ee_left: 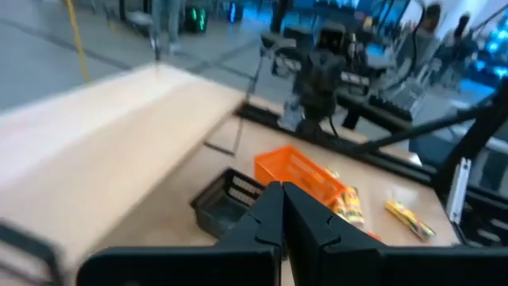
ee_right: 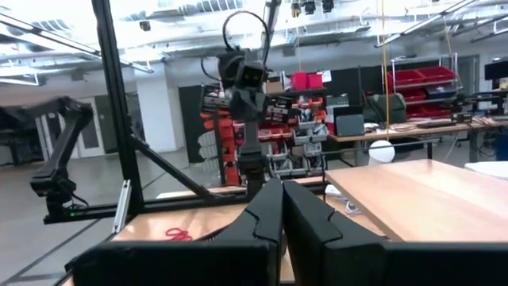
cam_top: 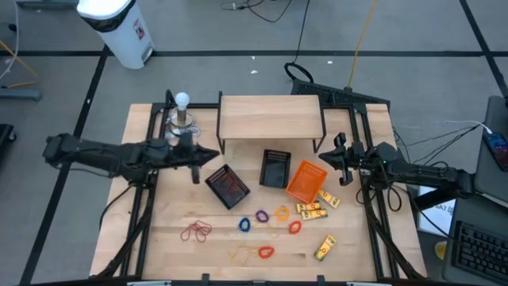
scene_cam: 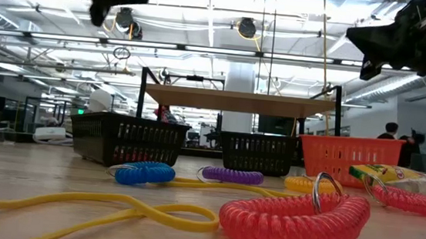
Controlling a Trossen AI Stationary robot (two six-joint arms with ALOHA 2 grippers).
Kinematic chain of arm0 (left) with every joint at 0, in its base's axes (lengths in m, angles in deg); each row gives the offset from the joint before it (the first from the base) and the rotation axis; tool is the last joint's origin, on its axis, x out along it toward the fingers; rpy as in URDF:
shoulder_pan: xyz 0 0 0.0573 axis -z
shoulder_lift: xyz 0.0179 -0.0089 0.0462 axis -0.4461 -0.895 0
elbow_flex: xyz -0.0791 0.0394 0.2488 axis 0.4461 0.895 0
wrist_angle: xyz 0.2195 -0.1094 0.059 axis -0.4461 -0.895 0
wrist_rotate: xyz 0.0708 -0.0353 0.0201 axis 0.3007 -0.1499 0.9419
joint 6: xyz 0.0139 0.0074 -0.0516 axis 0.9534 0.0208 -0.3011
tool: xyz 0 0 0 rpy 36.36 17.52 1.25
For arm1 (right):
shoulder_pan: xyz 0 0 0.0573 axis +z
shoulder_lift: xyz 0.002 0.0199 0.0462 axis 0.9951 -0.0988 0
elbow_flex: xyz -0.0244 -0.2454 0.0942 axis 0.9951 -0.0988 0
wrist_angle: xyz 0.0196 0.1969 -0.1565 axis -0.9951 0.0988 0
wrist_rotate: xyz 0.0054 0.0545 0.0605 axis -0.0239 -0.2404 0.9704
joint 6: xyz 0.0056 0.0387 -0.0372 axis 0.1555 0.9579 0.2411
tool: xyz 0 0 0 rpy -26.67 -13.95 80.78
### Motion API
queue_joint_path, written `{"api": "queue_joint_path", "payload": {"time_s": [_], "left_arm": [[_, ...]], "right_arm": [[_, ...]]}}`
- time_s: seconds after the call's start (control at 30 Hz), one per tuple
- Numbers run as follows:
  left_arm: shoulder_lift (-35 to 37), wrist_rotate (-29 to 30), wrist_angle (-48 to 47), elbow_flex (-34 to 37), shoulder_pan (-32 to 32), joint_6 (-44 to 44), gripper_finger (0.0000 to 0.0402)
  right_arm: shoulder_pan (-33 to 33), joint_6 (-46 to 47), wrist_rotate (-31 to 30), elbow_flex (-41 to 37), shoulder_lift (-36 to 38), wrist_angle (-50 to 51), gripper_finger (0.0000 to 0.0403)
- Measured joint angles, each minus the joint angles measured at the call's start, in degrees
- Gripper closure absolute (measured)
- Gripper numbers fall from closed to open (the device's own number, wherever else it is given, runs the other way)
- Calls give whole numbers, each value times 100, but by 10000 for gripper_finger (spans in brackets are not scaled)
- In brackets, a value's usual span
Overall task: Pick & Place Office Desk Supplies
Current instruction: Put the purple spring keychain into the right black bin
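Observation:
Coiled loops lie on the near half of the table: blue (cam_top: 244, 225), purple (cam_top: 262, 216), orange (cam_top: 282, 213), two red (cam_top: 294, 227) (cam_top: 266, 253), plus thin red bands (cam_top: 196, 230) and a yellow cord (cam_top: 240, 254). In the low view the red coil (scene_cam: 293, 218) is nearest. Yellow packets (cam_top: 312, 210) (cam_top: 325, 248) lie near the right edge. More red bands rest in the tilted black mesh tray (cam_top: 228, 185). My left gripper (cam_top: 209, 157) (ee_left: 282, 208) hovers shut above that tray's far-left side. My right gripper (cam_top: 329, 159) (ee_right: 282, 208) hovers shut right of the orange tray (cam_top: 305, 181). Both hold nothing.
A second black mesh tray (cam_top: 275, 168) stands between the other two trays. A raised wooden shelf (cam_top: 270, 117) spans the far middle of the table. A white ball on a stand (cam_top: 182, 107) sits at the far left. Bare wood (cam_top: 159, 238) lies at the near left.

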Motion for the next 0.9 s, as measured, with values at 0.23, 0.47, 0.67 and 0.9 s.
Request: {"api": "queue_joint_path", "payload": {"time_s": [0.23, 0.47, 0.67, 0.9], "left_arm": [[-1780, -318, -690, -1344, 291, -335, 381], [-3305, -883, -755, -2477, 597, -169, 332], [-4459, -1211, -1561, -3481, 844, -232, 264], [-5592, -1362, -2144, -4231, 1154, 96, 195]], "right_arm": [[0, -101, -11, -1, 2, -3, 399], [0, -65, -11, -1, 0, -2, 399], [2, 11, -8, -1, 2, -2, 399], [2, 70, -9, -1, 2, -2, 399]]}}
